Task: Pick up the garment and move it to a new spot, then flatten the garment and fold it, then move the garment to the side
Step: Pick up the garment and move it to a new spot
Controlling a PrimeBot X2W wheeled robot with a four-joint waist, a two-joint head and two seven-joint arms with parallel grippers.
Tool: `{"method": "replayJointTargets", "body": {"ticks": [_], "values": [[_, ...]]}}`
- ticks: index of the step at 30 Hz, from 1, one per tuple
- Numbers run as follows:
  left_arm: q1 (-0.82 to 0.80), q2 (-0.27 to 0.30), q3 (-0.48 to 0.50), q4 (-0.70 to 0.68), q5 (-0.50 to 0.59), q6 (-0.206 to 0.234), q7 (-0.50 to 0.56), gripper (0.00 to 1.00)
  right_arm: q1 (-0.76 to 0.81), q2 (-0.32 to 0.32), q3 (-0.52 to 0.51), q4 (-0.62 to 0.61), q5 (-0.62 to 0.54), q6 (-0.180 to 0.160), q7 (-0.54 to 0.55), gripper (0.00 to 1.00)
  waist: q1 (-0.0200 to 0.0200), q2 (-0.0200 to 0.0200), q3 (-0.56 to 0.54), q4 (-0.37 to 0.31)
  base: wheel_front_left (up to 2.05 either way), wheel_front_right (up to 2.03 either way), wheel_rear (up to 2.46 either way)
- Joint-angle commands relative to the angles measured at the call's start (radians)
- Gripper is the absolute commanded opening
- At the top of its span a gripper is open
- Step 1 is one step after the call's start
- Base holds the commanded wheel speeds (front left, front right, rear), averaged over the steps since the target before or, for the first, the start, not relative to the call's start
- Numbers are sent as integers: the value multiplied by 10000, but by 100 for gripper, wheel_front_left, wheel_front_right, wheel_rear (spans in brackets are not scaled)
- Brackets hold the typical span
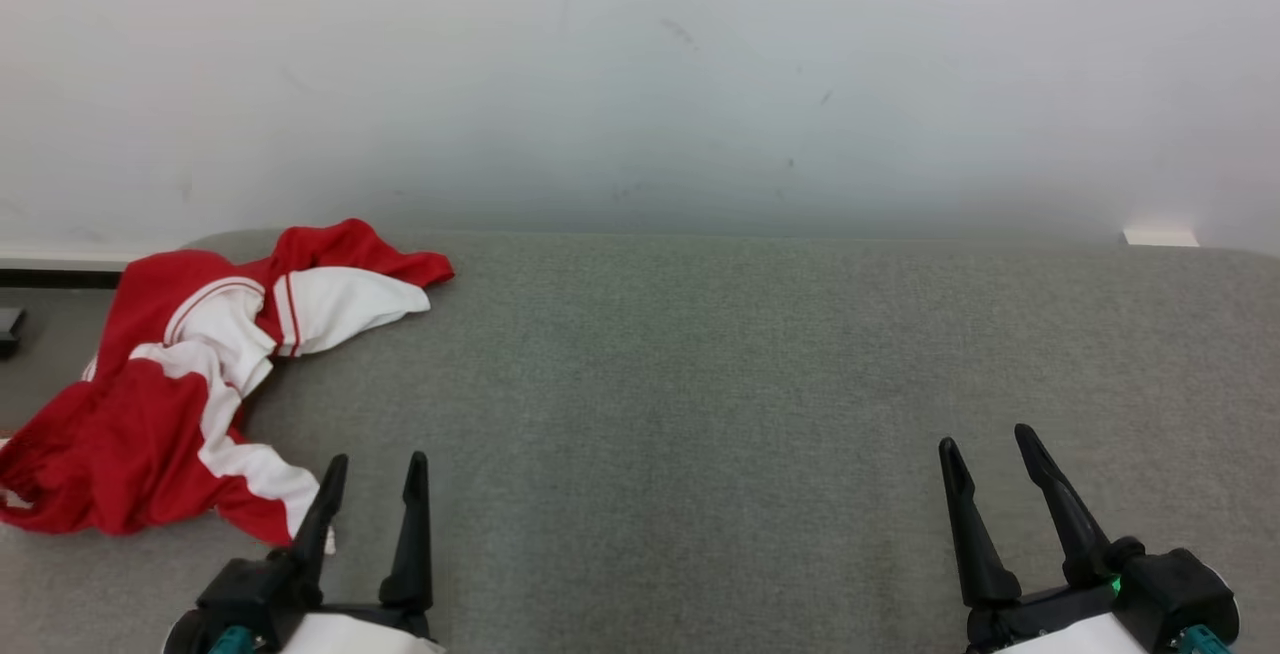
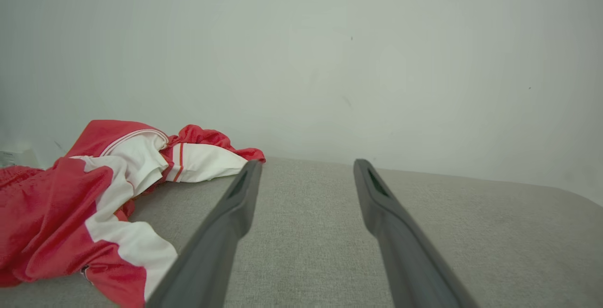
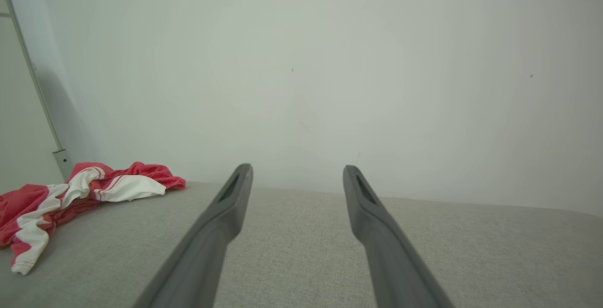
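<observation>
A crumpled red and white garment [image 1: 190, 374] lies bunched at the left end of the grey fabric-covered table [image 1: 700, 384], partly over its left edge. My left gripper [image 1: 378, 464] stands open at the lower left, its left finger just beside the garment's near white hem, nothing between the fingers. My right gripper [image 1: 990, 439] is open at the lower right, far from the cloth. In the left wrist view the garment [image 2: 85, 195] sits left of the open gripper [image 2: 306, 164]. The right wrist view has the garment [image 3: 70, 195] far left of the open gripper [image 3: 297, 169].
A pale wall [image 1: 640, 74] rises right behind the table's far edge. A small white block [image 1: 1160, 236] sits at the far right corner. A dark object [image 1: 10, 329] lies off the table's left end.
</observation>
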Motion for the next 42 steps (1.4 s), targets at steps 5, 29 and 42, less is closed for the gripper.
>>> {"method": "replayJointTargets", "body": {"ticks": [5,29,42], "values": [[-105,63,111,115,-182,26,-7,100,151,15,45,29,118,-17,6,100,0,0,73,629,0,0,0],[-334,59,602,450,-329,-109,-5,100,33,84,346,-82,389,-17,6,100,0,0,277,4287,0,0,0],[-628,59,715,646,-744,-32,-7,100,-92,-70,563,-131,459,-17,6,100,0,0,339,4388,0,0,0]]}}
